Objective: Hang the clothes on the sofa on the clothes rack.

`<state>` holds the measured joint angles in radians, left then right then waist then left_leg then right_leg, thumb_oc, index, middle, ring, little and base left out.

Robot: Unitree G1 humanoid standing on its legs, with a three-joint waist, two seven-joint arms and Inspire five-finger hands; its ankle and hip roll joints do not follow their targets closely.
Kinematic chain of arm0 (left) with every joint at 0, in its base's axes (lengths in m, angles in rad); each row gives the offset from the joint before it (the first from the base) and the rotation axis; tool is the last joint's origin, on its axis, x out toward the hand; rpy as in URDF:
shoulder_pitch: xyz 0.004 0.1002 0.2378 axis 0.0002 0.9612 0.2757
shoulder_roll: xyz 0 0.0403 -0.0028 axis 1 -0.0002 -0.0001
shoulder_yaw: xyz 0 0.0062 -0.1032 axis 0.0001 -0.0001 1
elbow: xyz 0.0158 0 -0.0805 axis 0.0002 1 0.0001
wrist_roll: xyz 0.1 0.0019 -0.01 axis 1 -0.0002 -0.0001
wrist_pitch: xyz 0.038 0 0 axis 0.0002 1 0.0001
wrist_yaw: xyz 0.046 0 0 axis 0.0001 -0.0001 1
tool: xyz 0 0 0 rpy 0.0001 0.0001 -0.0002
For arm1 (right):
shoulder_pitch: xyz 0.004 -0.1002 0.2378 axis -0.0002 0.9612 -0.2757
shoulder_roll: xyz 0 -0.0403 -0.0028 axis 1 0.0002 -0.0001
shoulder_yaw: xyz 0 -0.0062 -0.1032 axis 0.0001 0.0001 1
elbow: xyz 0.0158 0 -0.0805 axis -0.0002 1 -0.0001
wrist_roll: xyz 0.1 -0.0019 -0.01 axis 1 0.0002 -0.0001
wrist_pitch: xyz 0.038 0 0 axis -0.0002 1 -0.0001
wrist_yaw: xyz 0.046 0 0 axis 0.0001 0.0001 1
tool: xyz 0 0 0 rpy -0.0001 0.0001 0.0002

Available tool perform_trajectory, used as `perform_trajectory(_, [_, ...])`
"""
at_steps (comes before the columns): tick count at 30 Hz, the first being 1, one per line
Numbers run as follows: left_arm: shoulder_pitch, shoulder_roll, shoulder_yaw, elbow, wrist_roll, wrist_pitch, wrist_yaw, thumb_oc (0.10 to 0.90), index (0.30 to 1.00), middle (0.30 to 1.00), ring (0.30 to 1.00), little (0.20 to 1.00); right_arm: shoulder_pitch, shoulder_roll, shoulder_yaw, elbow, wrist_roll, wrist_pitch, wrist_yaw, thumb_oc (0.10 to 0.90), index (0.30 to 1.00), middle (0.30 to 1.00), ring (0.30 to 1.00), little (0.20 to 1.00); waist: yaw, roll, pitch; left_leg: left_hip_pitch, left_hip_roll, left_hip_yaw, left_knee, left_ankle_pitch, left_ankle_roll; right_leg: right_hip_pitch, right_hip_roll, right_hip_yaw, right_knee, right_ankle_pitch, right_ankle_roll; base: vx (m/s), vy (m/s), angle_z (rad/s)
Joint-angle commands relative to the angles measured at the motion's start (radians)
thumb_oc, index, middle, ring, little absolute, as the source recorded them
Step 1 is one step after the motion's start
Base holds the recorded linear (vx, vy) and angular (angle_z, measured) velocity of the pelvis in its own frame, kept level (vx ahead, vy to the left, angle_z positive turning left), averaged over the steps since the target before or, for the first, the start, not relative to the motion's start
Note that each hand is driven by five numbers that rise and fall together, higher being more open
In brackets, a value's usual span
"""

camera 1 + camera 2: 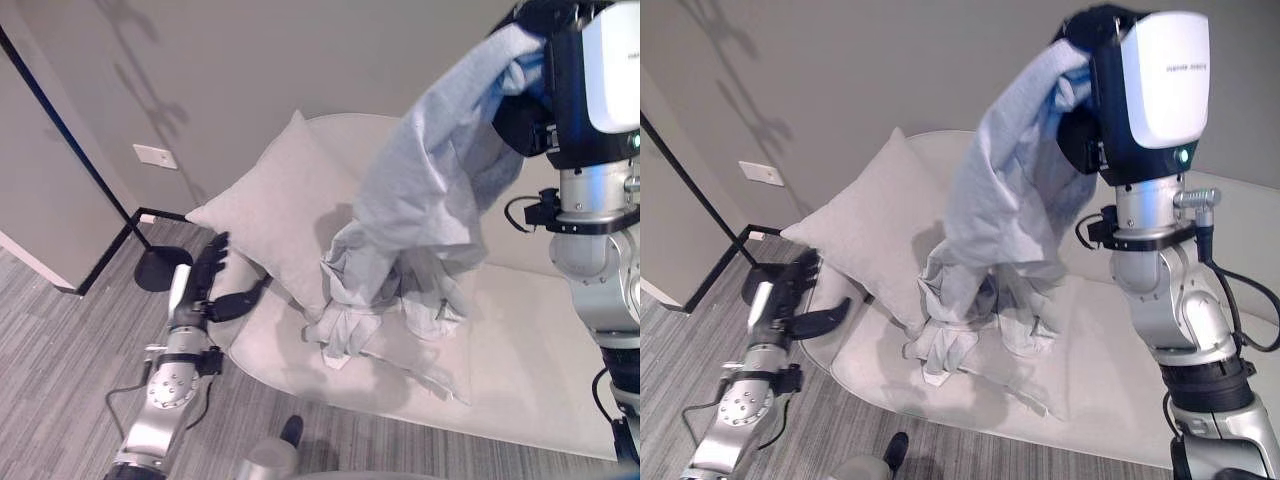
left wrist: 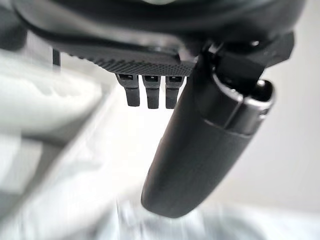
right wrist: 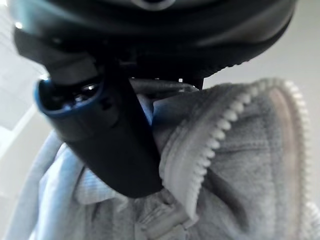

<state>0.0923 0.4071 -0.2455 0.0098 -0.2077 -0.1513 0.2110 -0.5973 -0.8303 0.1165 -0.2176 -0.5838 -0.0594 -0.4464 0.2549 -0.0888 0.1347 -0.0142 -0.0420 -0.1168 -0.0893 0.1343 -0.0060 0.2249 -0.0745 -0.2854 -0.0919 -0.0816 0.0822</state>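
A light grey zip-up garment (image 1: 430,190) hangs from my right hand (image 1: 1110,110), which is raised high over the cream sofa (image 1: 540,380). The hand's fingers are curled into the cloth near the collar. In the right wrist view the thumb (image 3: 100,135) presses on the fabric beside the zip teeth (image 3: 225,135). The garment's lower end (image 1: 345,330) lies bunched on the seat. My left hand (image 1: 207,275) is open, low at the sofa's left edge, holding nothing; its straight fingers (image 2: 147,92) and thumb (image 2: 200,150) show in the left wrist view.
A square cream cushion (image 1: 270,215) leans on the sofa's left end. A thin black pole (image 1: 70,140) slants down by the wall to a black floor frame and a round black base (image 1: 160,265). A white wall socket (image 1: 155,156) sits above them. Grey flooring lies in front.
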Motion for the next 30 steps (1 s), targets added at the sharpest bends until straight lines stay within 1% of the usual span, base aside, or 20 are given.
perform_trajectory(1, [-0.113, -0.004, -0.087, -0.010, -0.084, -0.109, 0.011, 0.800, 0.900, 0.900, 0.900, 0.900, -0.189, 0.022, 0.005, 0.020, 0.024, 0.013, -0.143, 0.400, 0.300, 0.300, 0.300, 0.300, -0.012, -0.012, -0.145, 0.079, 0.078, -0.024, 0.002, -0.162, -0.027, -0.063, -0.044, 0.004, 0.005, 0.071, 0.036, 0.00, 0.000, 0.00])
perform_trajectory(4, [-0.173, -0.035, -0.168, 0.045, -0.122, -0.100, 0.011, 0.800, 0.900, 0.900, 0.900, 0.900, -0.266, 0.055, 0.054, 0.028, 0.035, 0.021, -0.164, 0.400, 0.300, 0.300, 0.300, 0.300, -0.031, -0.008, -0.147, 0.081, 0.076, -0.018, 0.002, -0.163, -0.025, -0.064, -0.043, 0.011, 0.005, 0.074, 0.035, 0.00, 0.002, -0.02])
perform_trajectory(5, [-0.178, -0.037, -0.169, 0.050, -0.124, -0.102, 0.012, 0.800, 0.900, 0.900, 0.900, 0.900, -0.271, 0.054, 0.057, 0.031, 0.035, 0.022, -0.165, 0.400, 0.300, 0.300, 0.300, 0.300, -0.031, -0.006, -0.146, 0.081, 0.076, -0.018, 0.002, -0.163, -0.025, -0.064, -0.043, 0.011, 0.005, 0.074, 0.035, 0.01, 0.004, -0.03])
perform_trajectory(6, [-0.228, -0.065, -0.210, 0.101, -0.117, -0.093, 0.032, 0.800, 0.900, 0.900, 0.900, 0.900, -0.315, 0.083, 0.087, 0.033, 0.042, 0.028, -0.181, 0.400, 0.300, 0.300, 0.300, 0.300, -0.046, -0.004, -0.148, 0.084, 0.076, -0.013, 0.002, -0.164, -0.024, -0.065, -0.044, 0.017, 0.005, 0.076, 0.034, 0.01, 0.004, -0.05])
perform_trajectory(8, [-0.284, -0.087, -0.236, 0.156, -0.088, -0.084, 0.074, 0.800, 0.900, 0.900, 0.900, 0.900, -0.338, 0.110, 0.107, 0.032, 0.051, 0.029, -0.195, 0.400, 0.300, 0.300, 0.300, 0.300, -0.063, -0.002, -0.152, 0.087, 0.075, -0.009, 0.002, -0.165, -0.024, -0.066, -0.044, 0.023, 0.005, 0.077, 0.033, 0.01, 0.011, -0.09])
perform_trajectory(9, [-0.324, -0.104, -0.250, 0.196, -0.044, -0.078, 0.105, 0.800, 0.900, 0.900, 0.900, 0.900, -0.350, 0.126, 0.114, 0.031, 0.057, 0.028, -0.206, 0.400, 0.300, 0.300, 0.300, 0.300, -0.071, 0.000, -0.151, 0.087, 0.075, -0.006, 0.002, -0.166, -0.023, -0.068, -0.043, 0.027, 0.005, 0.078, 0.033, 0.01, 0.015, -0.13])
perform_trajectory(13, [-0.471, -0.162, -0.276, 0.340, 0.039, -0.048, 0.232, 0.800, 0.900, 0.900, 0.900, 0.900, -0.346, 0.200, 0.135, -0.024, 0.077, 0.022, -0.235, 0.400, 0.300, 0.300, 0.300, 0.300, -0.111, 0.009, -0.154, 0.090, 0.074, 0.007, 0.002, -0.170, -0.023, -0.078, -0.045, 0.042, 0.005, 0.082, 0.033, 0.01, 0.018, -0.12])
perform_trajectory(16, [-0.541, -0.193, -0.272, 0.407, 0.067, -0.028, 0.305, 0.800, 0.900, 0.900, 0.900, 0.900, -0.318, 0.240, 0.146, -0.070, 0.089, 0.009, -0.252, 0.400, 0.300, 0.300, 0.300, 0.300, -0.134, 0.015, -0.159, 0.088, 0.075, 0.016, 0.002, -0.171, -0.022, -0.088, -0.045, 0.053, 0.005, 0.084, 0.033, 0.01, 0.016, -0.17])
perform_trajectory(17, [-0.543, -0.195, -0.272, 0.411, 0.068, -0.029, 0.307, 0.800, 0.900, 0.900, 0.900, 0.900, -0.317, 0.240, 0.145, -0.073, 0.088, 0.010, -0.251, 0.400, 0.300, 0.300, 0.300, 0.300, -0.134, 0.015, -0.159, 0.087, 0.075, 0.017, 0.002, -0.171, -0.022, -0.089, -0.045, 0.053, 0.005, 0.084, 0.033, 0.01, 0.008, -0.16])
perform_trajectory(18, [-0.577, -0.208, -0.272, 0.442, 0.068, -0.020, 0.342, 0.598, 0.596, 0.596, 0.596, 0.596, -0.295, 0.254, 0.155, -0.099, 0.098, 0.003, -0.258, 0.400, 0.300, 0.300, 0.300, 0.300, -0.146, 0.017, -0.162, 0.087, 0.074, 0.022, 0.002, -0.171, -0.022, -0.092, -0.044, 0.059, 0.005, 0.085, 0.033, 0.00, 0.002, -0.07])
perform_trajectory(19, [-0.579, -0.209, -0.272, 0.445, 0.068, -0.021, 0.343, 0.558, 0.538, 0.538, 0.538, 0.538, -0.294, 0.254, 0.155, -0.101, 0.098, 0.003, -0.258, 0.400, 0.300, 0.300, 0.300, 0.300, -0.145, 0.018, -0.162, 0.086, 0.074, 0.023, 0.002, -0.171, -0.022, -0.093, -0.043, 0.059, 0.005, 0.086, 0.033, 0.00, 0.000, 0.00])
perform_trajectory(20, [-0.592, -0.212, -0.269, 0.454, 0.084, -0.014, 0.362, 0.400, 0.300, 0.300, 0.300, 0.300, -0.283, 0.254, 0.161, -0.111, 0.099, 0.000, -0.258, 0.400, 0.300, 0.300, 0.300, 0.300, -0.151, 0.019, -0.164, 0.087, 0.075, 0.026, 0.002, -0.171, -0.022, -0.095, -0.043, 0.062, 0.005, 0.086, 0.034, 0.01, 0.004, -0.08])
perform_trajectory(22, [-0.602, -0.214, -0.257, 0.471, 0.093, -0.008, 0.396, 0.400, 0.300, 0.300, 0.300, 0.300, -0.258, 0.234, 0.162, -0.123, 0.100, -0.004, -0.269, 0.400, 0.300, 0.300, 0.300, 0.300, -0.162, 0.021, -0.169, 0.088, 0.075, 0.033, 0.002, -0.173, -0.023, -0.098, -0.041, 0.068, 0.005, 0.087, 0.034, 0.01, -0.005, -0.17])
perform_trajectory(24, [-0.590, -0.210, -0.236, 0.464, 0.087, -0.010, 0.409, 0.400, 0.300, 0.300, 0.300, 0.300, -0.239, 0.217, 0.160, -0.129, 0.093, -0.002, -0.272, 0.400, 0.300, 0.300, 0.300, 0.300, -0.164, 0.021, -0.171, 0.091, 0.077, 0.034, 0.002, -0.174, -0.023, -0.098, -0.040, 0.071, 0.005, 0.087, 0.034, 0.01, -0.021, -0.10])
perform_trajectory(27, [-0.526, -0.179, -0.162, 0.392, 0.069, -0.020, 0.427, 0.400, 0.300, 0.300, 0.300, 0.300, -0.169, 0.180, 0.125, -0.144, 0.080, 0.008, -0.268, 0.400, 0.300, 0.300, 0.300, 0.300, -0.156, 0.019, -0.170, 0.091, 0.080, 0.035, 0.002, -0.172, -0.026, -0.096, -0.036, 0.069, 0.005, 0.084, 0.033, 0.01, -0.026, -0.02])
perform_trajectory(28, [-0.522, -0.177, -0.162, 0.386, 0.070, -0.018, 0.427, 0.400, 0.300, 0.300, 0.300, 0.300, -0.165, 0.181, 0.123, -0.147, 0.080, 0.008, -0.267, 0.400, 0.300, 0.300, 0.300, 0.300, -0.157, 0.019, -0.171, 0.091, 0.080, 0.034, 0.002, -0.172, -0.026, -0.096, -0.036, 0.069, 0.005, 0.084, 0.033, 0.01, -0.034, -0.02])
perform_trajectory(29, [-0.500, -0.162, -0.130, 0.361, 0.069, -0.026, 0.434, 0.400, 0.300, 0.300, 0.300, 0.300, -0.152, 0.169, 0.111, -0.149, 0.074, 0.009, -0.264, 0.400, 0.300, 0.300, 0.300, 0.300, -0.150, 0.019, -0.168, 0.088, 0.081, 0.033, 0.002, -0.170, -0.027, -0.097, -0.035, 0.067, 0.005, 0.084, 0.032, 0.00, -0.055, -0.02])
perform_trajectory(30, [-0.409, -0.107, -0.027, 0.242, 0.073, -0.044, 0.444, 0.400, 0.300, 0.300, 0.300, 0.300, -0.105, 0.136, 0.069, -0.164, 0.061, 0.011, -0.250, 0.400, 0.300, 0.300, 0.300, 0.300, -0.134, 0.016, -0.162, 0.079, 0.082, 0.025, 0.002, -0.165, -0.030, -0.101, -0.033, 0.060, 0.005, 0.085, 0.032, 0.00, -0.055, -0.01])
